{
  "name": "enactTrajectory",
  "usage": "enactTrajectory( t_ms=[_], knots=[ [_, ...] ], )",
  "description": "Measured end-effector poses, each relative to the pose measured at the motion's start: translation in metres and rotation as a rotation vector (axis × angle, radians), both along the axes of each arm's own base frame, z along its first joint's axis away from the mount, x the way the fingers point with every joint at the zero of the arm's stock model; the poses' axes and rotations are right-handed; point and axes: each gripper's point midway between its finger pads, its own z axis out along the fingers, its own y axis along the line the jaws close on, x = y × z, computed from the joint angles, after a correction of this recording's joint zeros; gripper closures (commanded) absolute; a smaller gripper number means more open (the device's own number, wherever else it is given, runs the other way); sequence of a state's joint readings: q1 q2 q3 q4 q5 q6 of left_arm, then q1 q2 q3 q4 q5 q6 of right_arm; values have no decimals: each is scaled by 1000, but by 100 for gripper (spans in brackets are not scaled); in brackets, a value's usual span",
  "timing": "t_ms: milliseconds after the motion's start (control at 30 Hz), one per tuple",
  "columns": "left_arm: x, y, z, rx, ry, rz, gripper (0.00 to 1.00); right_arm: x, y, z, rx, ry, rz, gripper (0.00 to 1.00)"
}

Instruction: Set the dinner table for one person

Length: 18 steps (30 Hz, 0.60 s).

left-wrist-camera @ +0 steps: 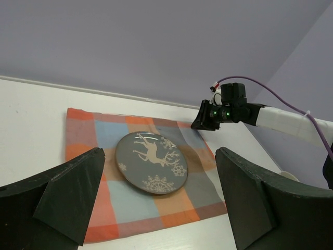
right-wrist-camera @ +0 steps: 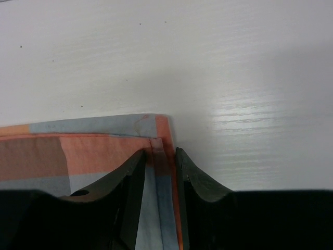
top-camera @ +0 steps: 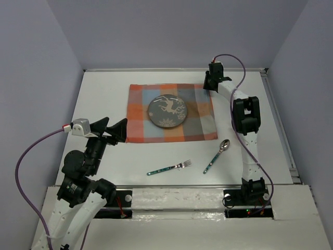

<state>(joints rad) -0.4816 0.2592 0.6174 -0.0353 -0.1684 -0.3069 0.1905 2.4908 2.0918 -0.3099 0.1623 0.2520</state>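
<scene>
An orange-and-grey plaid placemat (top-camera: 200, 125) lies on the white dinner table (top-camera: 104, 94), with a grey reindeer plate (top-camera: 167, 111) at its middle. A fork (top-camera: 169, 167) and a spoon (top-camera: 217, 154) lie on the table in front of the placemat. My right gripper (top-camera: 210, 83) is down at the placemat's far right corner (right-wrist-camera: 151, 127). Its jaws stand a little apart astride the hem, closing on it. My left gripper (top-camera: 117, 130) hovers wide open and empty off the placemat's left edge, facing the plate (left-wrist-camera: 151, 161).
The right arm (top-camera: 244, 120) reaches along the table's right side, past the spoon. Grey walls close in the table at the back and at both sides. A purple cable (top-camera: 23, 156) loops off the left arm.
</scene>
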Motion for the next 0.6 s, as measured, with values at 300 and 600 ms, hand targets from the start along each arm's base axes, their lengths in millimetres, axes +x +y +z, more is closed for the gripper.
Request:
enactTrajectory(
  t_ms=[300, 600],
  knots=[
    [0, 1, 0, 1, 0, 3, 1, 3, 2, -1, 8, -2, 6, 84],
    [0, 1, 0, 1, 0, 3, 1, 10, -1, 9, -25, -23, 7, 88]
  ],
)
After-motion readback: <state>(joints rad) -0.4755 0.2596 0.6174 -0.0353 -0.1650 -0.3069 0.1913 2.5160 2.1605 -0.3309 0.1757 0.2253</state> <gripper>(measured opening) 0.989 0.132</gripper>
